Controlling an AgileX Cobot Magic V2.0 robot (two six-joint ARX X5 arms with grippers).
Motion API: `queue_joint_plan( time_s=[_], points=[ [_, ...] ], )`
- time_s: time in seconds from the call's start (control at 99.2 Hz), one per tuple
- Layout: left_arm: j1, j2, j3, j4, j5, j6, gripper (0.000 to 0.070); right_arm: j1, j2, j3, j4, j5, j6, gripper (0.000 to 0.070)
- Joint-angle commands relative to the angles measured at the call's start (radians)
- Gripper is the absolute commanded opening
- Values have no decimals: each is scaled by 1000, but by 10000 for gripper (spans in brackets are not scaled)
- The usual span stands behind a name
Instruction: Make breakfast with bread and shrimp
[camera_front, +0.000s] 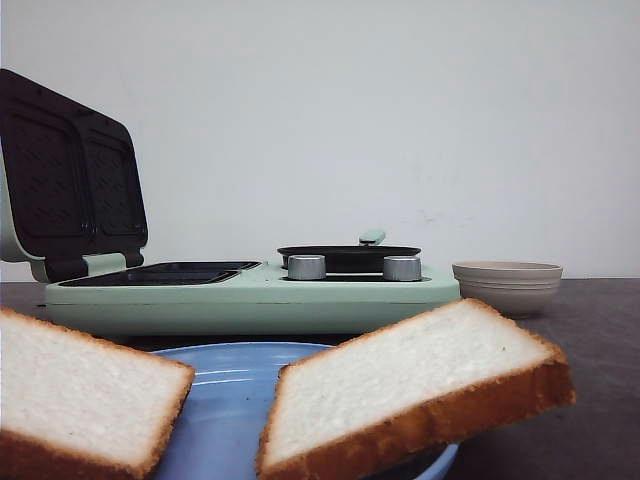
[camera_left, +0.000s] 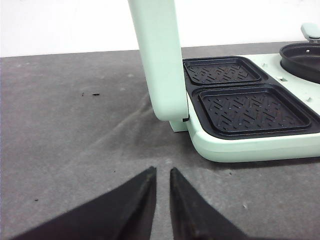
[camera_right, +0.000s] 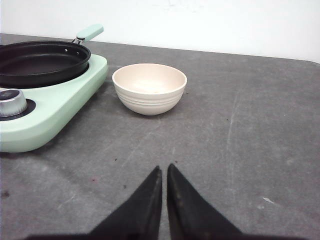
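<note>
Apparently empty bowl (camera_right: 149, 88); bread (camera_front: 410, 385) on plate (camera_front: 225, 400)

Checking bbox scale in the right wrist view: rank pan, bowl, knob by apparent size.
1. Pan: largest, though cut off at the picture's edge.
2. Bowl: slightly smaller than the pan.
3. Knob: smallest, also partly cut off.
The knob lies nearer the camera yet looks smallest, so this order is safe.

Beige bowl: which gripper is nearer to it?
Right. The right gripper faces the bowl across bare table; the left gripper sits by the sandwich maker's open lid, bowl out of its view.
</note>
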Motion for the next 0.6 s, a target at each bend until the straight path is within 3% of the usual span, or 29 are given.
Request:
queue_joint_plan(
  time_s=[0.0,0.595],
  points=[
    [1,-2,-18,-3,2,-1,0,2,-1,-4,11,-1,11,6],
    [1,-2,-18,-3,3,-59,0,2,-1,-4,11,-7,12,6]
  ],
)
